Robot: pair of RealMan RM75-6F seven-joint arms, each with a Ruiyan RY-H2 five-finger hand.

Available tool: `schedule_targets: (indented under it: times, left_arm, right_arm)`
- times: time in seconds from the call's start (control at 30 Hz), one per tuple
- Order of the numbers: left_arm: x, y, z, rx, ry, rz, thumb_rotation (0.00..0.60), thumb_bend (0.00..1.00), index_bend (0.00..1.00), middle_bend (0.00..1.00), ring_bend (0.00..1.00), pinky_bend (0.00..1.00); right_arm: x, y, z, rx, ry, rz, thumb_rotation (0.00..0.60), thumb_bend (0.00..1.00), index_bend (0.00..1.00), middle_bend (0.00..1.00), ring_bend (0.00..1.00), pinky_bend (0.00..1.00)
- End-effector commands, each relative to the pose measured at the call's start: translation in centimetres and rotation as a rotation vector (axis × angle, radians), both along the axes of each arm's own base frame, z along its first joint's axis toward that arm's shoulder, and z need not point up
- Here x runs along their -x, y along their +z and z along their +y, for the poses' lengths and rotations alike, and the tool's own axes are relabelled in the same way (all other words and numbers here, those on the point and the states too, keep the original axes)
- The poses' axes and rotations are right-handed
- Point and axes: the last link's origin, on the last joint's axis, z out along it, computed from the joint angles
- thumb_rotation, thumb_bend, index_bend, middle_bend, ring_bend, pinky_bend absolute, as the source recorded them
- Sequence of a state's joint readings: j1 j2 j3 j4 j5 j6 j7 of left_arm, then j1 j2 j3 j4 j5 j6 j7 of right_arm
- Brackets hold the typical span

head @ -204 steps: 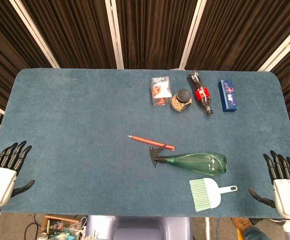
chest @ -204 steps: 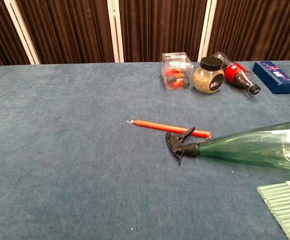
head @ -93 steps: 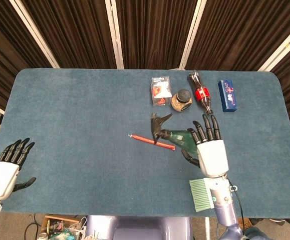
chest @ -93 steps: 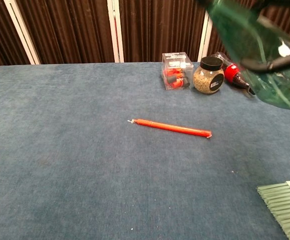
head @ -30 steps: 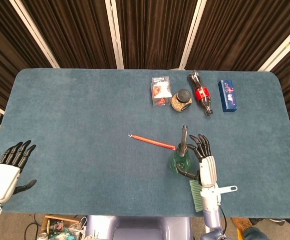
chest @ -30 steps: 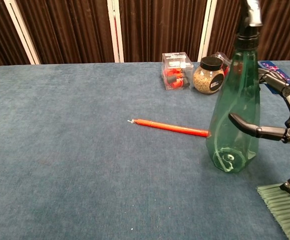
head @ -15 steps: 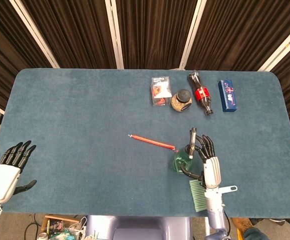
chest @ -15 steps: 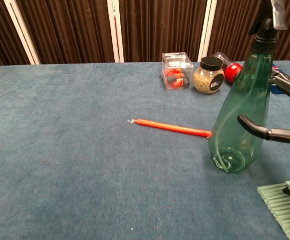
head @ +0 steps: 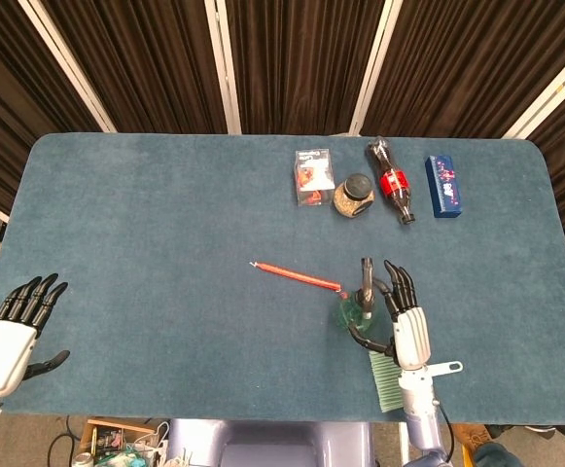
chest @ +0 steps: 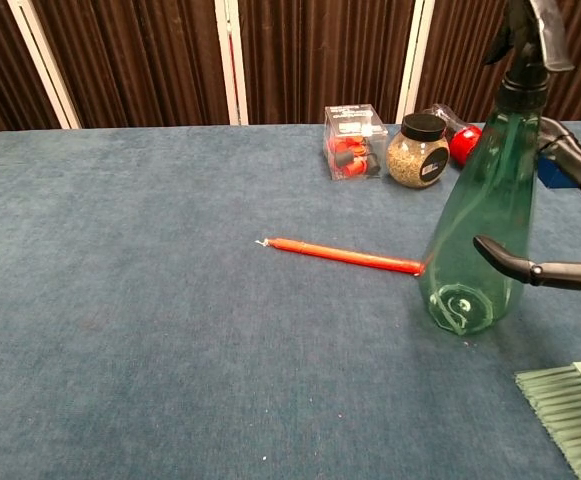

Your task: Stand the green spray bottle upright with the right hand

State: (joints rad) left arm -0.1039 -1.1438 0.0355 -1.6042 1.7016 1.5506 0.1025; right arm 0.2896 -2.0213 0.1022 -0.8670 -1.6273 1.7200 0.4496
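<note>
The green spray bottle (chest: pixel 482 225) stands on its base on the blue table, leaning a little to the right, its black sprayer head (chest: pixel 530 35) at the top. In the head view the bottle (head: pixel 353 311) sits right of centre near the front. My right hand (head: pixel 407 324) is around it: the thumb (chest: pixel 515 267) crosses the front of the bottle and the fingers (chest: pixel 568 153) reach behind its neck. My left hand (head: pixel 10 336) hovers open at the table's front left corner, holding nothing.
A red pen (head: pixel 297 277) lies just left of the bottle, its tip close to the base. A green brush (head: pixel 394 379) lies at the front edge under my right wrist. At the back right stand a clear box (head: pixel 312 177), a jar (head: pixel 354 196), a cola bottle (head: pixel 391 182) and a blue box (head: pixel 442 185).
Over the last second the bottle, on its base, has shifted slightly and its top has tipped a bit to the left. My right hand stayed around it. The left hand has not moved.
</note>
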Motion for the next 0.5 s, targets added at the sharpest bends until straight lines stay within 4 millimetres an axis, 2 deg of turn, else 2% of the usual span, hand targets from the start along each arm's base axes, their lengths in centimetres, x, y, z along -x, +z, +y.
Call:
schedule_targets:
  times: [0.03,0.5]
  left_arm:
    - [0.0,0.0,0.0,0.001,-0.001,0.001,0.600,0.05,0.00,0.00,0.00,0.12]
    - [-0.1,0.2,-0.4,-0.004,-0.010,-0.008,0.600,0.05,0.00,0.00,0.00,0.12]
  right_arm:
    - [0.2,0.2,0.3,0.002,-0.007,0.007,0.600,0.44,0.05,0.00,0.00,0.00]
    - [0.6,2.0,0.4,0.047,-0.009,0.004,0.600,0.43,0.01,0.00,0.00,0.00]
